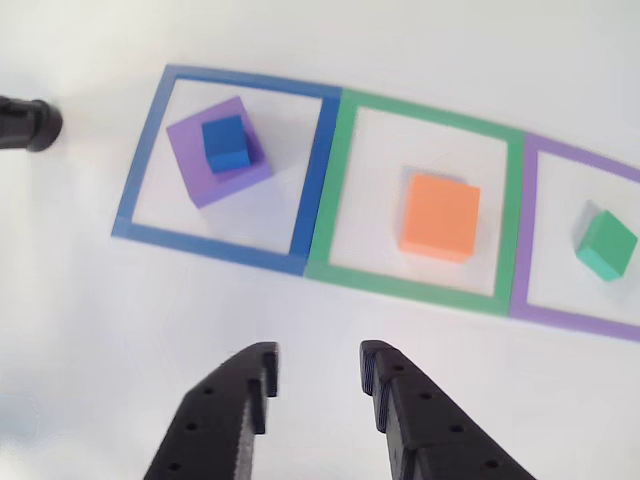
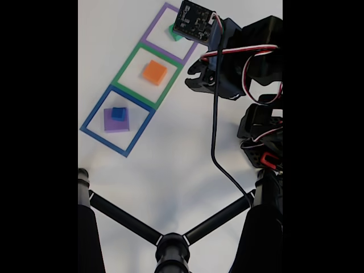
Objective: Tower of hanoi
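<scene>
White counter (image 1: 90,330) marked with three taped squares in a row: blue square (image 1: 318,170), green square (image 1: 345,180) in the middle, purple square (image 1: 525,230); same row seen in the fixed view running diagonally, blue outline (image 2: 94,116) lowest, purple outline (image 2: 152,31) uppermost. Inside the blue square, purple block (image 1: 225,165) lying flat with a smaller blue block (image 1: 225,143) stacked on top, touching it, turned slightly askew; inside the green square, orange block (image 1: 440,217) alone; inside the purple square, small green block (image 1: 606,244) alone, partly hidden in the fixed view by the arm's circuit board (image 2: 194,20). Black end effector (image 1: 318,372) spread apart, gripping nothing, hanging above bare counter just short of the border between blue and green squares, well clear of every block; in the fixed view carried by the arm (image 2: 233,62) beside the row, on its right. Judged from the layout: puzzle partway through, four blocks scattered over three squares, only one two-high stack built, no full tower anywhere; much left, since orange and green must yet be gathered with the purple and blue into a single ordered pile; goal square impossible to tell from these pictures; next pick equally uncertain, though the open fingers sit nearest the blue-topped stack and the orange block.
</scene>
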You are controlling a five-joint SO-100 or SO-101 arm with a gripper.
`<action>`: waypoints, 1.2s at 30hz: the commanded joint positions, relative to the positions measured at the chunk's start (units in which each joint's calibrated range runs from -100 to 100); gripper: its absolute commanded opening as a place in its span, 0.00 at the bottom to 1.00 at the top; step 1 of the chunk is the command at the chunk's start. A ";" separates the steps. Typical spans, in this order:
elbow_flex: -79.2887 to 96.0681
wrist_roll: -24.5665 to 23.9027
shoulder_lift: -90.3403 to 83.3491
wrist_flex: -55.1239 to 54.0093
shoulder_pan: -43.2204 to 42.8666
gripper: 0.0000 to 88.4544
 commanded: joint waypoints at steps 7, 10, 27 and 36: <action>40.96 0.59 -5.80 -48.58 1.05 0.25; 48.96 0.59 -3.55 -61.61 0.67 0.25; 62.41 0.59 28.66 -114.95 -2.92 0.25; 57.23 0.59 45.57 -128.79 -3.76 0.26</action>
